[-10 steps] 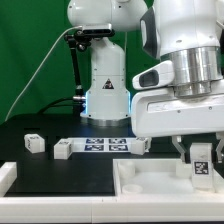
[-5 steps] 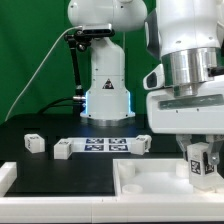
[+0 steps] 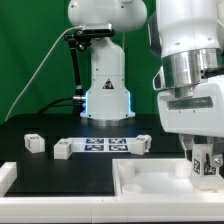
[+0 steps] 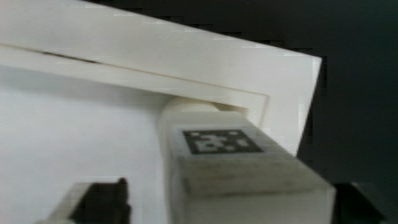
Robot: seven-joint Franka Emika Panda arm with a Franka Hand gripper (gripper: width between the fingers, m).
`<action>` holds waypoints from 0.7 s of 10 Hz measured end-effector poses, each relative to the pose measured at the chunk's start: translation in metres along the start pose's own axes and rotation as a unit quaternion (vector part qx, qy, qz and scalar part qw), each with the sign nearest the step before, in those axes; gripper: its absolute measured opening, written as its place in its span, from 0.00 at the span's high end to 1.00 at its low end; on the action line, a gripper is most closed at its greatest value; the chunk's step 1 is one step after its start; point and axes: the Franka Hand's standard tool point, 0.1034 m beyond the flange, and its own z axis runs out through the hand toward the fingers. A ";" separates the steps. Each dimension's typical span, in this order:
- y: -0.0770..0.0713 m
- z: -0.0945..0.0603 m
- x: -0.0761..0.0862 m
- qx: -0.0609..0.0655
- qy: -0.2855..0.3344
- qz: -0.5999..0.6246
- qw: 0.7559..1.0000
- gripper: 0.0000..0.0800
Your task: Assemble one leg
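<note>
Green backdrop, black counter point(image 3: 60, 172). Your pincer point(image 3: 204, 158) is opening around the small white stubby plastic leg point(image 3: 203, 164) with a square tag. The leg's long axis is upright, directly under the pincer, at a corner of the large white tray-like tabletop point(image 3: 150, 182). You'd likely let go of the leg.

Low table-level exterior, close wrist view; shared leg point(image 3: 207, 163)
</note>
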 end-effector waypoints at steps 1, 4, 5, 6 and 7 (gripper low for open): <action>-0.001 0.000 -0.001 0.000 0.000 -0.008 1.000 0.25; -0.004 -0.001 -0.010 -0.014 -0.005 -0.178 0.984 0.19; -0.006 -0.002 -0.012 -0.023 -0.008 -0.245 0.969 0.19; -0.008 -0.004 -0.015 -0.036 -0.012 -0.310 0.950 0.19; -0.011 -0.003 -0.017 -0.046 -0.013 -0.371 0.928 0.19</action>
